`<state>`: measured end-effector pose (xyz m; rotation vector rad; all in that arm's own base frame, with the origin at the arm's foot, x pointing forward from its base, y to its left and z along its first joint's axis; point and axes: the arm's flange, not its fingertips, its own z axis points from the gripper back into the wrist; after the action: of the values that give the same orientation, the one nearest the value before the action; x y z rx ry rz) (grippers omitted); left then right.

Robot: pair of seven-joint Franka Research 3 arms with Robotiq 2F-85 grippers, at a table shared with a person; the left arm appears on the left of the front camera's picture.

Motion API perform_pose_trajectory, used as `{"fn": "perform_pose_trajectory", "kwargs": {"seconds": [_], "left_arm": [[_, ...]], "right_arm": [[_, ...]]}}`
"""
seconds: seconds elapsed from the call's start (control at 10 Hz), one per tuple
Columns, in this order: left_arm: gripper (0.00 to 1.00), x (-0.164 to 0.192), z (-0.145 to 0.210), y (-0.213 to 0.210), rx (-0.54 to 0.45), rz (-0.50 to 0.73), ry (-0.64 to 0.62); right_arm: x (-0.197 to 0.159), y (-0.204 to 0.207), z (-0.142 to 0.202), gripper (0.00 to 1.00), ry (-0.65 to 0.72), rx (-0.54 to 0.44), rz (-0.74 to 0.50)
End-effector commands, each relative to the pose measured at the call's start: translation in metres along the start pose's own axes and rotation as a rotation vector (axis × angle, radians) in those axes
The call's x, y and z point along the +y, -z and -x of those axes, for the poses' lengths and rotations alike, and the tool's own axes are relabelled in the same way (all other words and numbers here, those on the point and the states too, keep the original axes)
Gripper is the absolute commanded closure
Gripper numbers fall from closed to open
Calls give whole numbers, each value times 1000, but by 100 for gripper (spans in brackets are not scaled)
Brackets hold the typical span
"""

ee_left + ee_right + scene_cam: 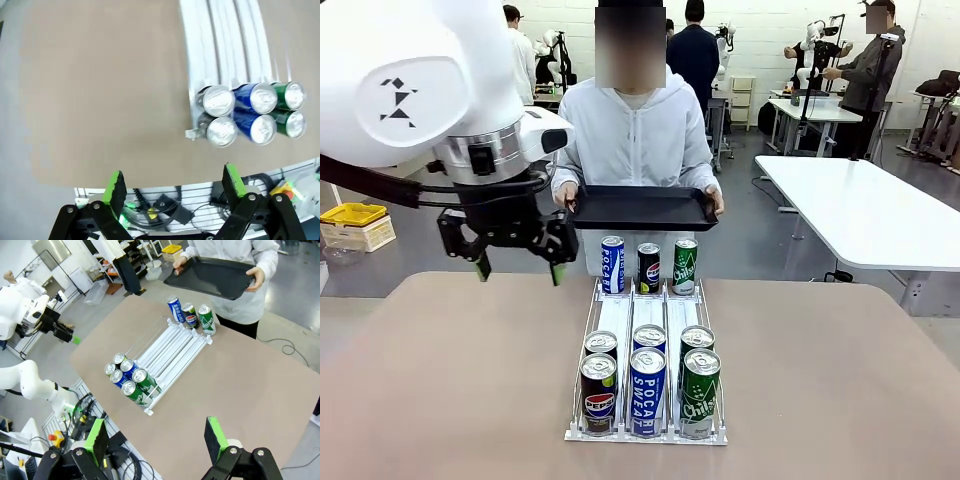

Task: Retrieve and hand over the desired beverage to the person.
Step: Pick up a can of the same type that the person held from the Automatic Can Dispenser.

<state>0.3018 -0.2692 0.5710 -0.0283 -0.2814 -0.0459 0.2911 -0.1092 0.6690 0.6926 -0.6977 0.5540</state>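
Cans (647,390) untouched; left arm (440,90) hovering beside rack (616,318), jaws apart; right jaws apart.

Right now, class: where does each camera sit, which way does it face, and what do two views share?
Front view: between the arms, facing across the table at the person holding a black tray; open left gripper at left.
Left wrist view: above the table's near edge, looking down at the can rack past its green pads.
Right wrist view: high up, facing rack and person; open right gripper below.
Shared: front and right wrist show person, tray, rack.
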Motion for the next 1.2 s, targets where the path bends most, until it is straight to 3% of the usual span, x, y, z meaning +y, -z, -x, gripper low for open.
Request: {"fn": "perform_pose_trajectory", "kwargs": {"seconds": [0.0,0.8,1.1], "left_arm": [[0,8,4,3,14,-30,11],[0,8,4,3,14,-30,11],[0,-21,21,15,41,24,59]], "right_arm": [[-1,0,-1,0,-12,-21,-27],[-1,0,-1,0,-12,-21,-27],[-1,0,-1,0,-12,-21,-27]]}}
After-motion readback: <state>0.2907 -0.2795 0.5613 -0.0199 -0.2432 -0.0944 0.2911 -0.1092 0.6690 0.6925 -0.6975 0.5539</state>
